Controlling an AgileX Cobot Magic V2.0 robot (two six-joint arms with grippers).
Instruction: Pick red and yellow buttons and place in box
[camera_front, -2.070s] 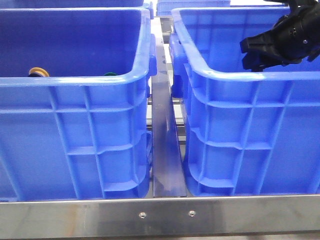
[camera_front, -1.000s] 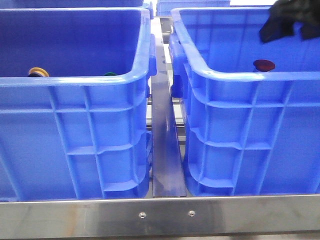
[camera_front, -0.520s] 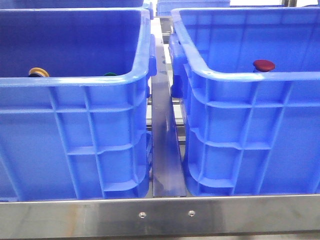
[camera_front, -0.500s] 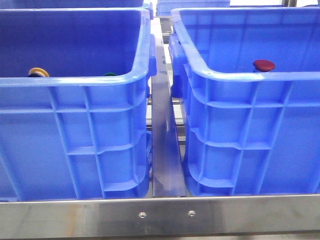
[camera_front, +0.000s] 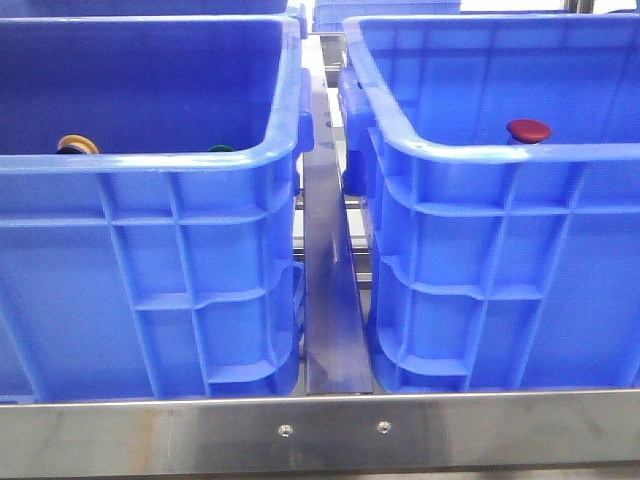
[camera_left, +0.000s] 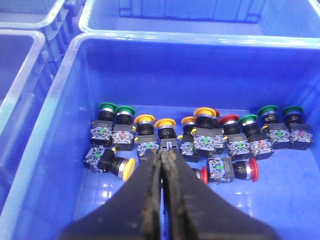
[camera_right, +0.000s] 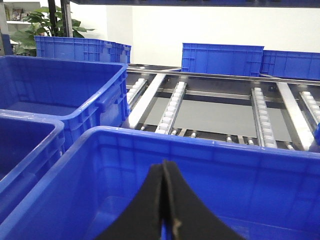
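Two large blue crates side by side on a steel frame (camera_front: 330, 430), parted by a metal rail (camera_front: 328, 290). Left crate (camera_front: 150, 250) holding a crowded row of push buttons on its floor, green (camera_left: 106, 106), yellow (camera_left: 146, 119) and red (camera_left: 229, 120) caps mixed, most standing on dark bases, a few tipped over on their sides. Right crate (camera_front: 500, 260) containing one dark red button (camera_front: 528, 130), cap just above the near rim in the front view. Roller conveyor track (camera_right: 220, 107) and further blue crates beyond. Left gripper (camera_left: 162, 160) poised above the button row, fingers pressed together, empty. Right gripper (camera_right: 164, 172) over the right crate, fingers likewise together, nothing between them.
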